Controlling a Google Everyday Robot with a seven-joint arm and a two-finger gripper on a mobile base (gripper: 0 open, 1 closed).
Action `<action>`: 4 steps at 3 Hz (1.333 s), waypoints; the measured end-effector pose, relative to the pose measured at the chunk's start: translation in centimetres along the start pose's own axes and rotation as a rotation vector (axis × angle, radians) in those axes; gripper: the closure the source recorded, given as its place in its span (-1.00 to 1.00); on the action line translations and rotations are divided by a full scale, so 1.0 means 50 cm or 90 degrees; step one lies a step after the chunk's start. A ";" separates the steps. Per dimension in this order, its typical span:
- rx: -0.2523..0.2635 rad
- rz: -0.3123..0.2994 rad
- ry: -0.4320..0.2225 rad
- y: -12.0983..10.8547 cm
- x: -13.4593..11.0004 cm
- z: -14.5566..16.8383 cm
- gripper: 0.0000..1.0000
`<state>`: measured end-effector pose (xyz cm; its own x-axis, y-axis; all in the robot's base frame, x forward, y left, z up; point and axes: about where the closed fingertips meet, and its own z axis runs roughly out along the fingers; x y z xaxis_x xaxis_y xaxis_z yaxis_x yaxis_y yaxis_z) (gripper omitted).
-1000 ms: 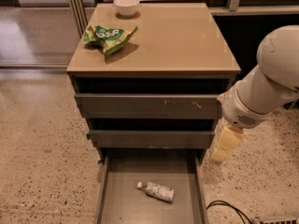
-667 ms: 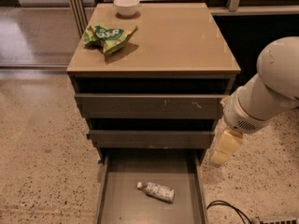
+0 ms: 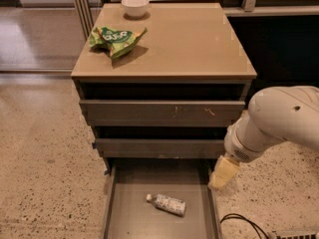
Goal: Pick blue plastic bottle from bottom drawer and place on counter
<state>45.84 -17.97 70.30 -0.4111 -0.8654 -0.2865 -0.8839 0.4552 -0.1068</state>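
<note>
We see the blue plastic bottle (image 3: 167, 204) lying on the floor of the open bottom drawer (image 3: 128, 218), low in the frame, with the gripper (image 3: 222, 174) closing in from the right.

The bottle rests on its side, its long axis running nearly across the frame and tilting slightly down to the right, white cap toward the left. Over the last second the gripper has sunk lower and moved leftward, and now hangs just above the drawer's right wall, apart from the bottle; we judge the reach is under way and the grasp not yet made. Whether the gripper is apart or together we cannot tell. Above, the tabletop (image 3: 189, 39) carries a green snack bag (image 3: 117, 38) and a white bowl (image 3: 135, 5) at upper left.
</note>
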 end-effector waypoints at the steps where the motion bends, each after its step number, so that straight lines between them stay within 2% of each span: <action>1: -0.036 -0.002 -0.012 0.014 -0.012 0.081 -1.00; 2: -0.036 -0.002 -0.012 0.015 -0.012 0.081 -1.00; 3: -0.047 -0.001 -0.019 0.023 -0.006 0.129 -1.00; 4: -0.059 -0.007 -0.034 0.036 -0.018 0.213 -1.00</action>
<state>47.00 -14.16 60.24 -0.3905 -0.8567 -0.3369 -0.9063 0.4221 -0.0229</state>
